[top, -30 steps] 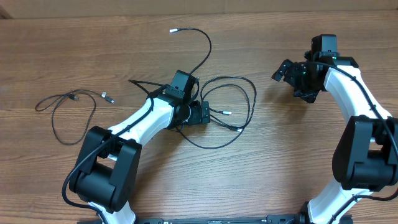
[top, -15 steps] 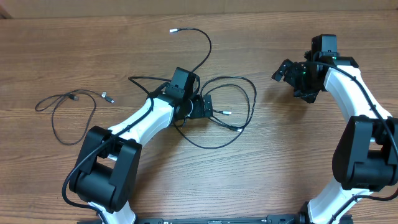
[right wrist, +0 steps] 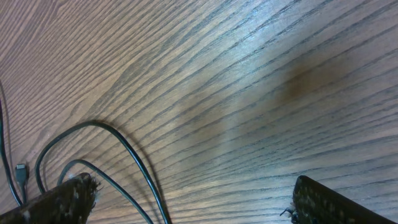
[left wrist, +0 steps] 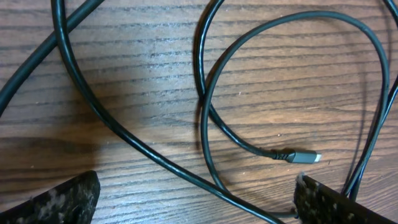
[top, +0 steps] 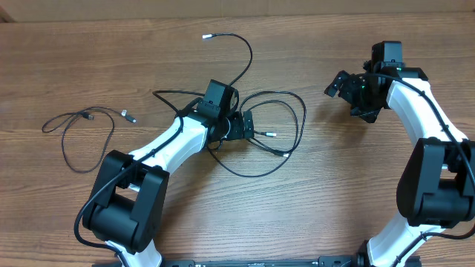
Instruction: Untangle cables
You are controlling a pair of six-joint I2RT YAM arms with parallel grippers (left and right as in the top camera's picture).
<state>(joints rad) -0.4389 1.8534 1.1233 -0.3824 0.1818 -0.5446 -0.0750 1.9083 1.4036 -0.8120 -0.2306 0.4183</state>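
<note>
Both pairs of jaws gape empty; left gripper (top: 246,127) over the tangled cables (left wrist: 289,155) mid-frame (right gripper (top: 335,84) waits upper right). Next: pinch one strand, draw it clear.

Table (top: 74,59): wood-grain top, matt w/ faint sheen. Cables (left wrist: 201,93): smooth black plastic jacket, semi-gloss; plug tip (left wrist: 309,158) bright metal. Arm shells (top: 178,137): glossy white plastic. Left finger pads (left wrist: 62,199): speckled, rough-looking.

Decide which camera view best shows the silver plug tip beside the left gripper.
Left wrist view: the plug tip appears close and sharp. Overhead shows it only as a tiny speck. Right wrist shows a small plug at its left edge, possibly another one.
</note>
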